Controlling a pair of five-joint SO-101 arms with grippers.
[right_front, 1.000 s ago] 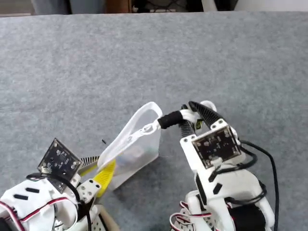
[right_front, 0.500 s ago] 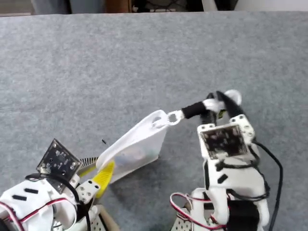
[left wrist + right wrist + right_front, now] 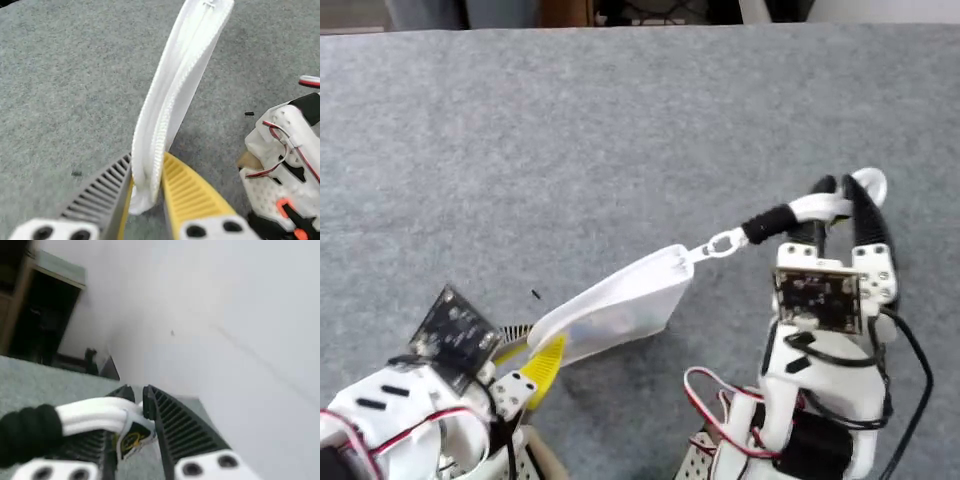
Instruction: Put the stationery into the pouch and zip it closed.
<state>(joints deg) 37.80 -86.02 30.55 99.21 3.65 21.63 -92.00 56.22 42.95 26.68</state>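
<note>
The left gripper point(image 3: 538, 338) point(image 3: 147, 165) is clamped on one end of the white pouch point(image 3: 620, 310) point(image 3: 175, 95), with its grey finger on one face and its yellow finger on the other. From those jaws the pouch runs straight out toward the right gripper point(image 3: 842, 205) point(image 3: 137, 396), over the grey table point(image 3: 620, 120). The zip teeth look meshed along the edge seen in the left wrist view (a faint shape shows through the wall, too dim to name). At the pouch's far end a small metal clip point(image 3: 720, 243) joins a white pull strap with a black sleeve point(image 3: 790, 212) point(image 3: 85, 416). The right jaws are closed on the strap's white loop, and the sleeve lies just outside them, on the pouch's side.
</note>
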